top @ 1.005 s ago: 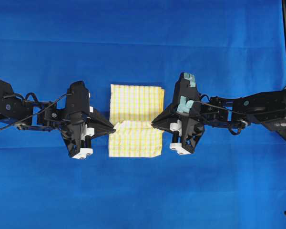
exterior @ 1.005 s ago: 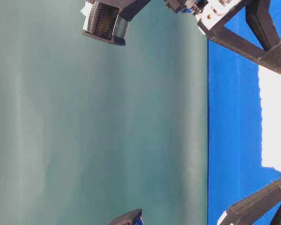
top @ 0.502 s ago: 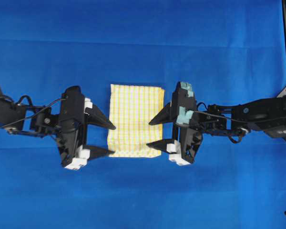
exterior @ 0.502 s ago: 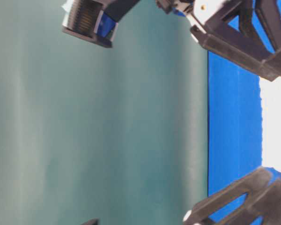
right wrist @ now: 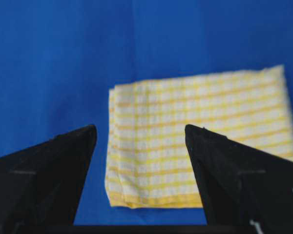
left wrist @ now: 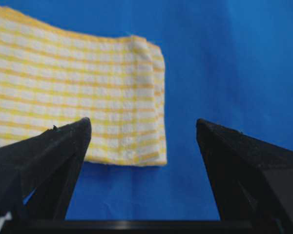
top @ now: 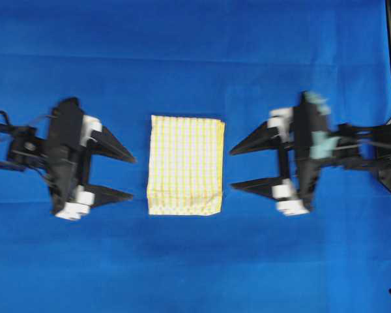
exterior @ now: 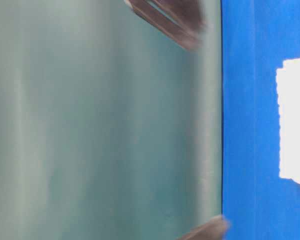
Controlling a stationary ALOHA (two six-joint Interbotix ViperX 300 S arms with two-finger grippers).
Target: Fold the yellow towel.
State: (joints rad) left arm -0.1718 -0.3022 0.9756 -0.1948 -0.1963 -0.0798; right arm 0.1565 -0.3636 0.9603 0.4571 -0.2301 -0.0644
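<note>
Between my two grippers, the yellow towel (top: 186, 165) lies folded flat on the blue cloth (top: 195, 39). Left gripper (top: 127, 176) and right gripper (top: 238, 168) stand clear of it, fingers spread wide, holding nothing.

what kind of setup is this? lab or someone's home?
Likely a lab bench: a table draped in plain blue cloth, two robot arms with open tools, and just one towel laid out.
</note>
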